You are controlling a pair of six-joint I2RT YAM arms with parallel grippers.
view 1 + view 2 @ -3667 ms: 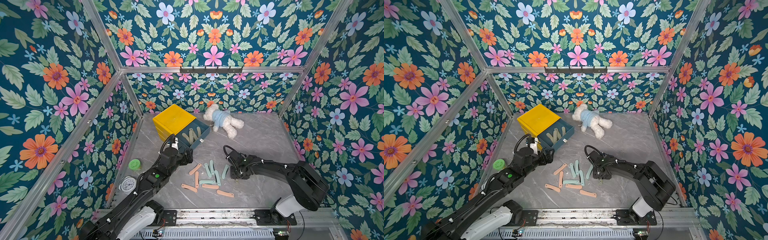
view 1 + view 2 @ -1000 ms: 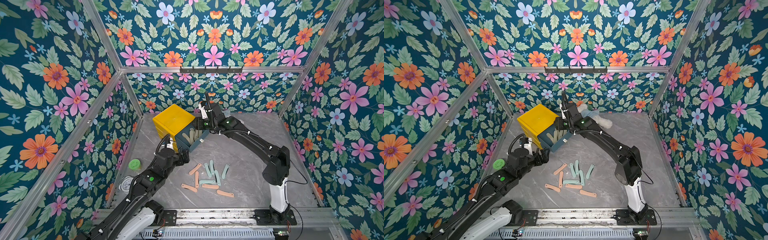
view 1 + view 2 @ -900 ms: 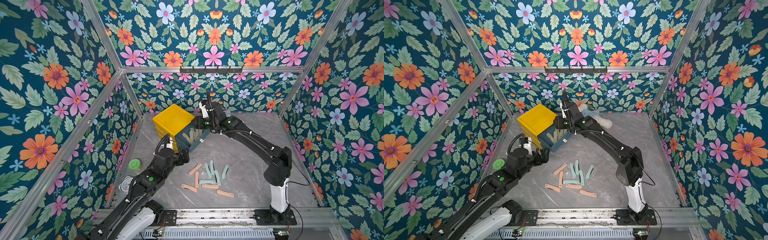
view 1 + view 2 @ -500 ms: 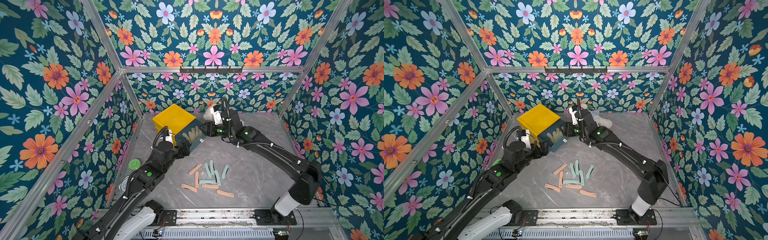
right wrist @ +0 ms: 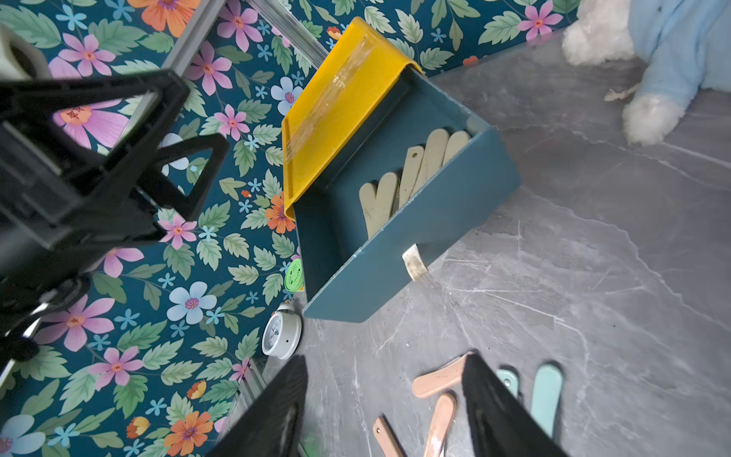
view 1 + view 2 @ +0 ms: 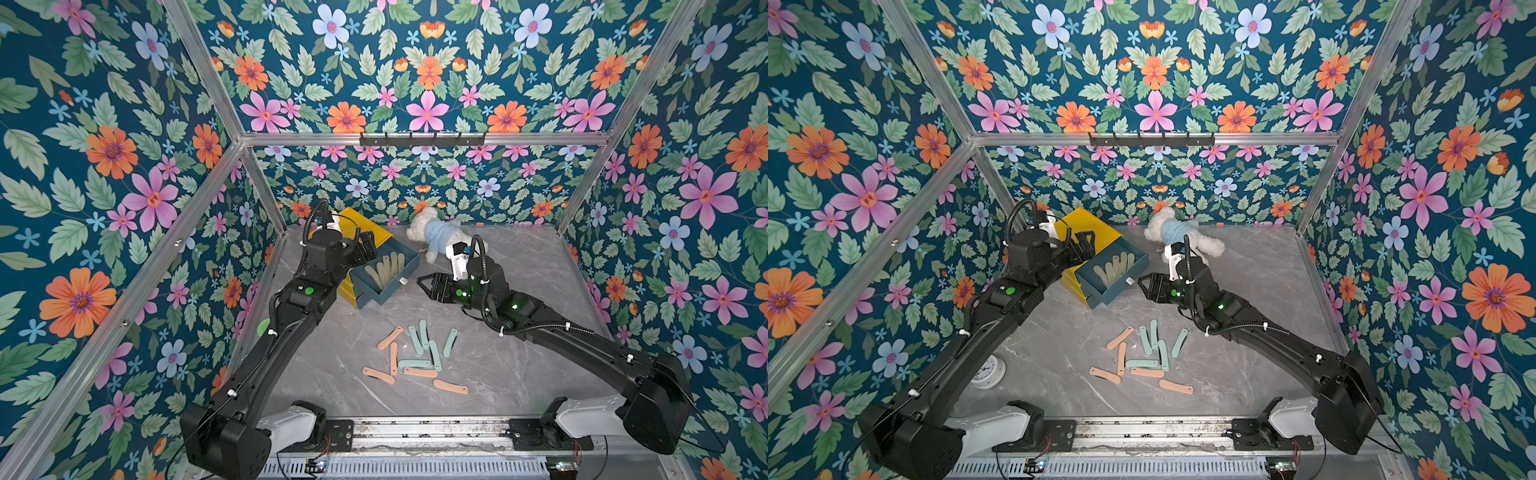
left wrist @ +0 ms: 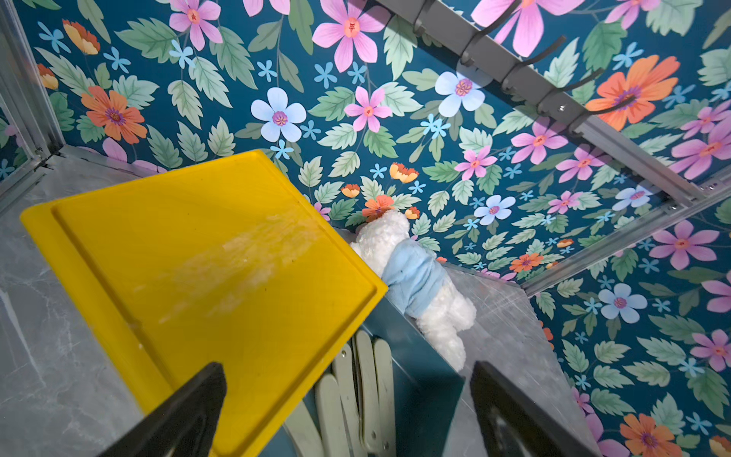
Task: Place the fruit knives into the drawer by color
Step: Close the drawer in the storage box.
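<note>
Your right arm is pulling back from above the drawer (image 6: 390,291), where it was reaching a second ago, and your left arm is rising from the drawer's near corner to over the yellow cabinet (image 6: 376,226). You are now carrying the right gripper (image 6: 422,286) just beside the drawer's front wall with its jaws spread and nothing between them, which suggests you are finishing a drop-off and freeing the hand for another pick. You are holding the left gripper (image 6: 370,247) fully released and empty over the cabinet's top edge, probably to steady the casing or work the drawer, though it is touching nothing that I can make out. The olive knives (image 6: 386,266) are lying side by side inside the pulled-out drawer, grouped as one colour. The pink and teal knives (image 6: 413,364) are waiting in a loose scatter on the table, well apart from the drawer and between your two arms, so most of the sorting is likely lying ahead of you.
</note>
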